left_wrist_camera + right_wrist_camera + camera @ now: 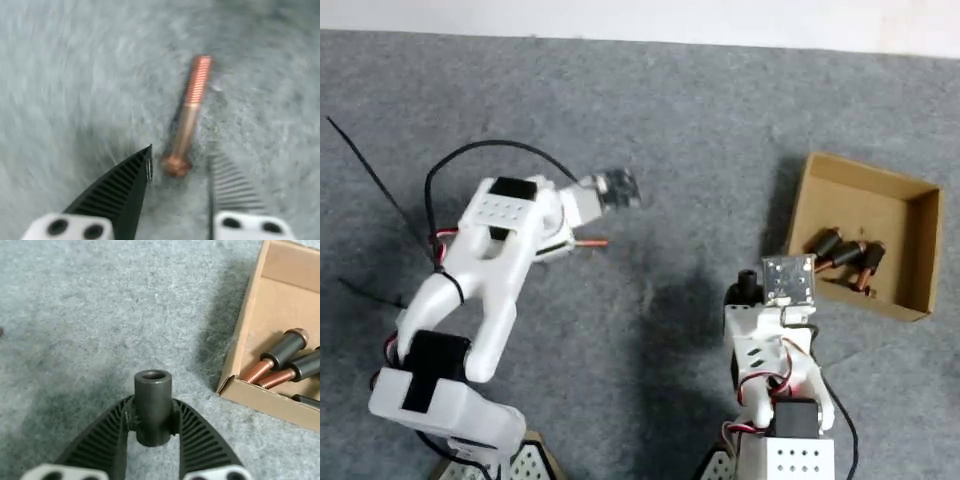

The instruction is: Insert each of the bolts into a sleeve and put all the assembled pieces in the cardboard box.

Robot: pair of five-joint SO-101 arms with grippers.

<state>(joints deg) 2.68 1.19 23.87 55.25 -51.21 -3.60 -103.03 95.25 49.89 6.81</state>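
Beside the cardboard box (250,390), right gripper (152,405) fingers (200,440) pinch a sleeve (152,390); well apart, left gripper (180,152) fingers (120,190), spread, straddle a bolt (189,110).

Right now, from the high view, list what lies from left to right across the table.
bolt loose on the table → right claw holding a sleeve → assembled pieces → right wall of the cardboard box

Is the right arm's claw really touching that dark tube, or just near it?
Touching. The right wrist view shows the right gripper clamping the sleeve, with both fingers pressed against its sides.
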